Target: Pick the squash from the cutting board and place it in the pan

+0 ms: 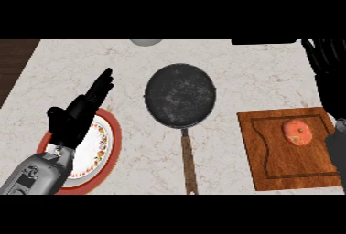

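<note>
**Squash on the board, pan empty at centre desk**

Here we are over the pale marble desk, and the squash sits right where it started: a small orange, roundish piece lying on the wooden cutting board, in the board's upper right part, inside its routed groove. The board occupies the desk's right side, reaching down to the near edge.

The pan, dark and round, lies in the middle of the desk, well apart from the squash, its wooden handle running straight down toward the near edge. Nothing is in it.

On the right, the right hand shows up near the far right corner, black fingers straight and spread apart, holding nothing. Its arm passes down the right edge, crossing the board's right rim just beside the squash; I cannot tell whether it touches.

Over on the left, the left hand hangs over a red-rimmed plate with a patterned border, fingers straight and pointing toward the far side, apart and empty. The grey forearm comes in from the near left corner.

At the far edge, a pale rounded thing peeks in, too cut off to name.
</note>
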`<state>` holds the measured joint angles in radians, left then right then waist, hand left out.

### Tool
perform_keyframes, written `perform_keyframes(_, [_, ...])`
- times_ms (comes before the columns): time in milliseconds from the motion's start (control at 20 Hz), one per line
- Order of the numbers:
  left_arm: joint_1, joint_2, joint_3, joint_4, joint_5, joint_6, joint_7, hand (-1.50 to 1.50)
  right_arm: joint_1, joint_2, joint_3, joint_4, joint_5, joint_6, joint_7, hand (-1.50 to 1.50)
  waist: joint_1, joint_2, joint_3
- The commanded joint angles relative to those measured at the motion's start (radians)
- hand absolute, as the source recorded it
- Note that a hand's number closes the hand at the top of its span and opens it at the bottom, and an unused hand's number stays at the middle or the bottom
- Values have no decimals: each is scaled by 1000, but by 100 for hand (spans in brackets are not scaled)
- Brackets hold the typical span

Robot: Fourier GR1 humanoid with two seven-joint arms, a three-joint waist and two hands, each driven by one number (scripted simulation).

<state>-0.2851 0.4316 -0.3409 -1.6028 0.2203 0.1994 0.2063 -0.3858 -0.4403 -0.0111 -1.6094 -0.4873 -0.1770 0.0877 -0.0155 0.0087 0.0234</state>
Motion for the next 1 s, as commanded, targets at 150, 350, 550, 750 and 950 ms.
perform_keyframes(150, [150, 69, 22, 24, -93, 61, -32, 0, 97, -38, -203, 161, 88, -224, -47, -150, 32, -4, -23])
perform_keyframes(350, [193, 79, 60, 60, -85, 99, -9, 0, 321, -111, -260, 342, 241, -440, 53, -150, -24, 15, -30])
perform_keyframes(550, [289, 89, 63, 58, -89, 102, -51, 0, 464, -1, -288, 256, 231, -609, 120, -150, -21, -20, -29])
perform_keyframes(750, [282, 70, 65, 49, -97, 108, -76, 0, 601, -144, -108, 182, 398, -574, 310, -150, -1, -11, -31])
perform_keyframes(950, [324, 68, 58, 22, -105, 107, -84, 0, 665, -307, -50, 47, 444, -472, 530, -150, 13, -11, -29])
